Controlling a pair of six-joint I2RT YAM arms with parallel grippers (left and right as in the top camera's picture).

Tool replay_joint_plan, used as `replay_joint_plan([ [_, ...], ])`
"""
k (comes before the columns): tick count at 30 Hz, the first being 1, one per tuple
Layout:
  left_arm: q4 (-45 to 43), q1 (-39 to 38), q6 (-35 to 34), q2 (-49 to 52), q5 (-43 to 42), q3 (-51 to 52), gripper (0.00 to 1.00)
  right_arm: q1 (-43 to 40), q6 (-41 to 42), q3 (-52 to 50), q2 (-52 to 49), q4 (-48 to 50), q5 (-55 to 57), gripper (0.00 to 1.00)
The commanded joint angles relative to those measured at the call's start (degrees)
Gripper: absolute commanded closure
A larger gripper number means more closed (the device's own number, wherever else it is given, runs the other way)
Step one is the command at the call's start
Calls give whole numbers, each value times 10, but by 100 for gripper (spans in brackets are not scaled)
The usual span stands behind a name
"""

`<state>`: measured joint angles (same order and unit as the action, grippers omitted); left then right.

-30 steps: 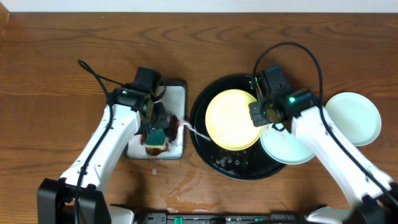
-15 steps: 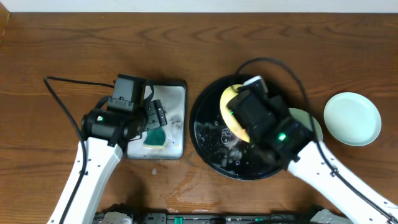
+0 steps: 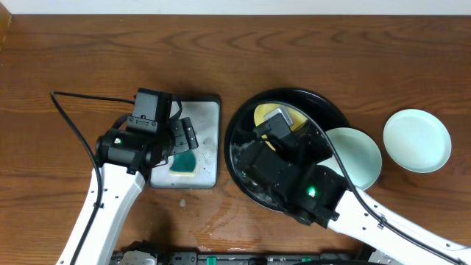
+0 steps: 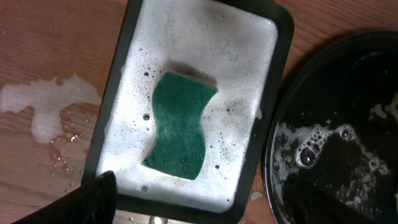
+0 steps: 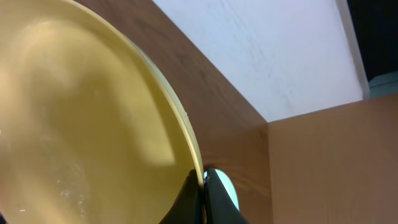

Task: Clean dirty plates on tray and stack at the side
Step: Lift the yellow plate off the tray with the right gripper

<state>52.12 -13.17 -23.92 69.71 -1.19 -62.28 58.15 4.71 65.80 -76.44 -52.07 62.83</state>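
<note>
The right end effector is closed, its two fingertips pinching the rim of the yellow plate. The wrist view shows the plate tipped steeply, with a wet sheen and no red on the face that shows. From overhead the plate sits over the far part of the black tray, mostly hidden under the arm. The left end effector is wide open and holds nothing. It hangs above the green sponge, which lies in foam in the small grey tray.

The yellow plate's wash therefore looks finished, and stacking is the step in hand. A second plate overlaps the black tray's right rim, and a third plate lies apart on the desk. The next move probably calls for carrying the yellow plate rightward over the rim. It should be levelled and centred on a pale plate before release, since an edge pinch on a wet plate could slip.
</note>
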Motion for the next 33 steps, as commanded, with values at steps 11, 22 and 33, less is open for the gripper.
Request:
replay_joint_plan([
  [11, 2, 3, 3, 0, 1, -6, 15, 10, -14, 6, 5, 0, 42, 99],
  [22, 2, 3, 3, 0, 1, -6, 15, 10, -21, 6, 5, 0, 42, 99],
  [33, 2, 3, 3, 0, 1, -6, 15, 10, -21, 6, 5, 0, 43, 99],
])
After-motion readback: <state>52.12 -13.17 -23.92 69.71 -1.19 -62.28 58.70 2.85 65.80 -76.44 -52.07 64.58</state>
